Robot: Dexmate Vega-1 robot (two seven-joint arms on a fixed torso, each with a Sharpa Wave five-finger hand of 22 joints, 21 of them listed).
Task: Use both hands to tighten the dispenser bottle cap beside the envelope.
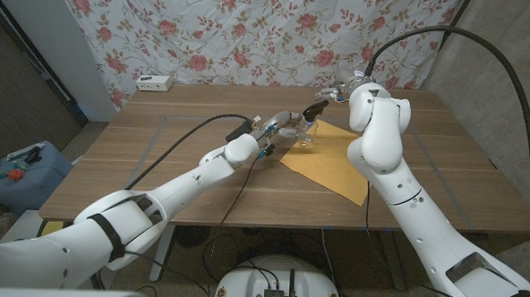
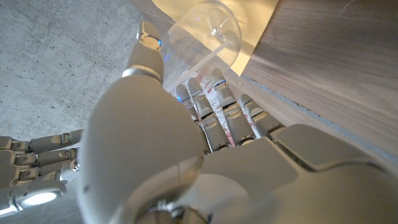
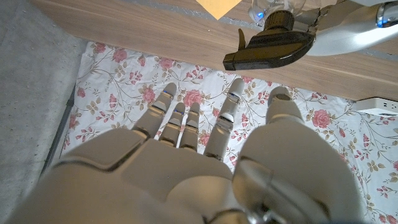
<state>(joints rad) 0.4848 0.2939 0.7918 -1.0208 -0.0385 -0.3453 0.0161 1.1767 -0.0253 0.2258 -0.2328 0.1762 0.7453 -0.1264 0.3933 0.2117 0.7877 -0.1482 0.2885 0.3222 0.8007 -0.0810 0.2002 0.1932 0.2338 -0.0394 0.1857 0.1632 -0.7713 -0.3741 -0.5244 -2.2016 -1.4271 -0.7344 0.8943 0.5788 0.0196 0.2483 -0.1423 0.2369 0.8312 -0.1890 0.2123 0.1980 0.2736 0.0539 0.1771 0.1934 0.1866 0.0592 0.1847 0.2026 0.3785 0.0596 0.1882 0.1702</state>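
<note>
A: Starting at the left of the head view, what is lying on the floor?

B: A blue case [image 1: 15,172] with small tools on it is sitting beside the desk [image 1: 157,153]. At the desk's far edge a white power strip [image 1: 155,83] is lying in front of the flowered cloth [image 1: 252,32].

A: And the left hand?

B: The left hand [image 1: 279,129] is reaching to the middle of the desk and gripping the bottle [image 1: 305,132]. In the left wrist view its fingers [image 2: 214,102] are wrapping round the clear body of the bottle [image 2: 205,31], with the thumb on the other side.

A: Where is the bottle standing?

B: It is standing upright at the far-left edge of the envelope [image 1: 332,159]; whether it is on the paper or just beside it, I cannot tell. The dark pump head [image 3: 273,46] is pointing sideways in the right wrist view, above the clear neck.

A: Is the right hand touching it?

B: No. The right hand [image 1: 328,96] is hovering just behind and above the bottle, apart from it. In the right wrist view the right hand [image 3: 205,155] is holding nothing, its fingers [image 3: 186,124] spread and fairly straight, aimed toward the pump head.

A: Anything further right?

B: The right arm's black cable [image 1: 484,51] is arching over toward the grey wall.
</note>
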